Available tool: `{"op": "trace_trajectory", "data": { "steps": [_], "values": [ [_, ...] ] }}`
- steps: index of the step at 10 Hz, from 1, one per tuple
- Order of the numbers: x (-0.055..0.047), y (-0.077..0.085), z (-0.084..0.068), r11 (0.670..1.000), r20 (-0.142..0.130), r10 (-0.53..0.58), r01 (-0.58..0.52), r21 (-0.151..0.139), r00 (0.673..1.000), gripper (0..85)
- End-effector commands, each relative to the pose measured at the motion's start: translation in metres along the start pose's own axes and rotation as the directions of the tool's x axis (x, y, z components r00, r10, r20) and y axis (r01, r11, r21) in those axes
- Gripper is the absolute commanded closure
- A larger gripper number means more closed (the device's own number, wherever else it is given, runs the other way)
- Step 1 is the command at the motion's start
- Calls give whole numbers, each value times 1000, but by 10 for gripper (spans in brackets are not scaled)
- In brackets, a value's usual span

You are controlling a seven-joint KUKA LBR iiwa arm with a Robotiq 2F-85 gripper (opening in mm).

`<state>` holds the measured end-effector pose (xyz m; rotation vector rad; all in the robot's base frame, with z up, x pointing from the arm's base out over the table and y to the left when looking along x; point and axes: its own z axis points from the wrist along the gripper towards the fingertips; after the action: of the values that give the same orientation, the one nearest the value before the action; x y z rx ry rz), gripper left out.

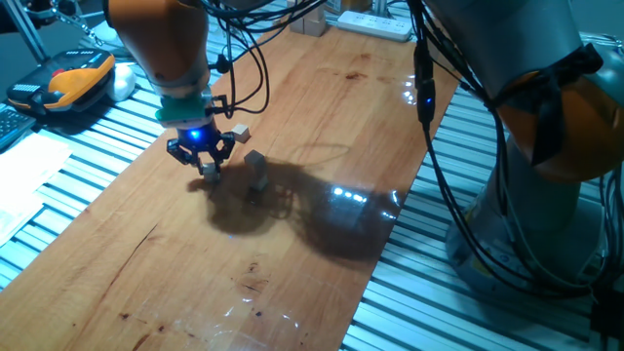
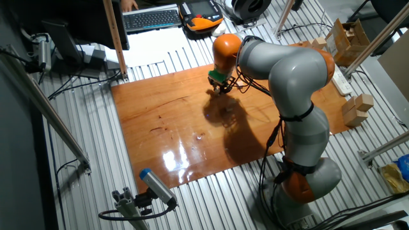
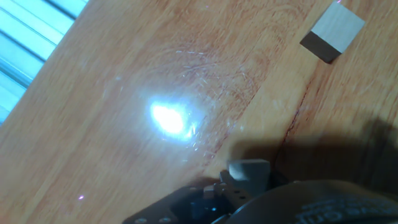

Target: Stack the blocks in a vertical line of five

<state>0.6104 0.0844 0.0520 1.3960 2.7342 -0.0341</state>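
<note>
The pincer hangs low over the wooden desk, its fingers clamped on one small pale block. Just right of it stands a short stack of blocks, and another single block lies on the desk just behind the pincer, apart from both.
</note>
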Motion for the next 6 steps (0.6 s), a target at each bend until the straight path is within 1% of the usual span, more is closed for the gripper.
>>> {"op": "trace_trajectory", "data": {
  "steps": [1, 3, 5, 6],
  "values": [
    [-1, 1, -7, 1000, -3, -5, 5, 2, 1000, 850],
    [-6, 1, -29, 1000, -11, -29, 29, 6, 1000, 850],
    [-7, -2, -44, 993, -26, -119, 119, -10, 993, 850],
    [-6, -4, -55, 985, -30, -174, 173, -12, 984, 850]
  ]
}}
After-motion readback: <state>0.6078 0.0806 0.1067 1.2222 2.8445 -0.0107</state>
